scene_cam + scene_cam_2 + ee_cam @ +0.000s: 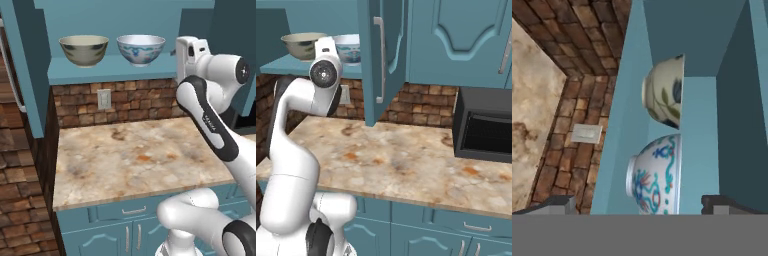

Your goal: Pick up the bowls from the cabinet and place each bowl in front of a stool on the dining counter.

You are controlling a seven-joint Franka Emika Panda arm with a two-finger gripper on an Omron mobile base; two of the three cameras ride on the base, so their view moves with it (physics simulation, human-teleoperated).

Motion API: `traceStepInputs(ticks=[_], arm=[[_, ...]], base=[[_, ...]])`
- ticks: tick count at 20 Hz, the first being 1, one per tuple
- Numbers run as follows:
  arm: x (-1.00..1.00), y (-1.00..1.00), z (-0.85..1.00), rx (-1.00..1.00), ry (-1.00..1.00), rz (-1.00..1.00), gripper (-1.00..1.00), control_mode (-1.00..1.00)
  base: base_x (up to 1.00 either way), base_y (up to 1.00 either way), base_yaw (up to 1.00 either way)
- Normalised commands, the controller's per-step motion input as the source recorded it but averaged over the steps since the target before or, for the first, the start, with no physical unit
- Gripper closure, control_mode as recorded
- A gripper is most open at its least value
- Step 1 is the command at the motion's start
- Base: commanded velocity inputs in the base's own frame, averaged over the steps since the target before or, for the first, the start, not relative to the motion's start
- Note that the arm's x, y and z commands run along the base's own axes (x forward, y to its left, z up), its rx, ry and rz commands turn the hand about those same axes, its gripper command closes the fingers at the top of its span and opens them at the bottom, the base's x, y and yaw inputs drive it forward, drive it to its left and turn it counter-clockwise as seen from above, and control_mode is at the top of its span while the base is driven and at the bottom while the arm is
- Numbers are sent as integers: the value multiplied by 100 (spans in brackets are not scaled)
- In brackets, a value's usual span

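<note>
Bowls: beige-olive bowl [83, 49] at left, white-and-blue bowl [141, 49] just beside it at right, both upright on the shelf [75, 72] of the open cabinet [22, 60], near its front edge. Claw [639, 202] spread wide, holding nothing, aimed along the shelf from the right, rolled sideways; white-and-blue bowl nearest, lined up between the fingertips [562, 204].

Best done by easing in over the white-and-blue bowl's rim, one finger inside and one outside the wall, closing only once seated. Likely to nudge the beige-olive bowl if pushed too far leftward.

Edges and room: cabinet side wall at left, shelf lip below, open door [381, 60] hanging just right of the arm. Counter [130, 155] underneath bare, giving a free path for drawing straight back and down.
</note>
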Motion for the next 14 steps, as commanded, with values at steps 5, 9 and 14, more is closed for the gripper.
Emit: traceStepInputs(ticks=[5, 9, 14], arm=[[28, -17, 9, 12, -8, -4, -100, -100], [41, -7, 6, 0, -1, -2, -100, -100], [29, -3, 13, 0, 0, 0, -100, -100]], base=[[0, 0, 0], [0, 0, 0], [0, 0, 0]])
